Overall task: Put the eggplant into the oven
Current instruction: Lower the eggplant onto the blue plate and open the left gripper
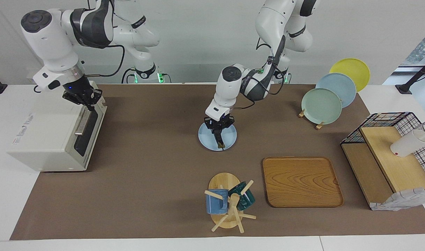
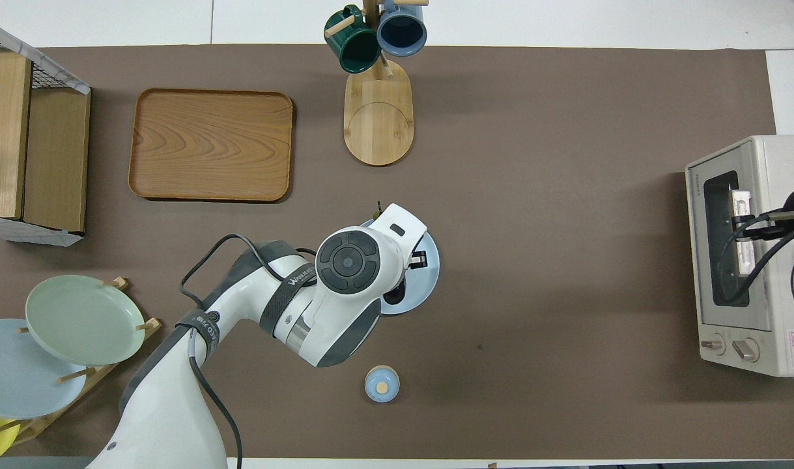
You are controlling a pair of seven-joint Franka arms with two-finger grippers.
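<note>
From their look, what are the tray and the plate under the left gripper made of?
The tray looks like wood with a smooth finish: brown grain lines run across it. The plate under the left gripper seems glazed ceramic, possibly plastic: an even pale blue surface with a soft sheen.

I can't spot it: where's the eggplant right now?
In the facing view the eggplant is mid-table on the pale blue plate, gripped by the left tool.
</note>
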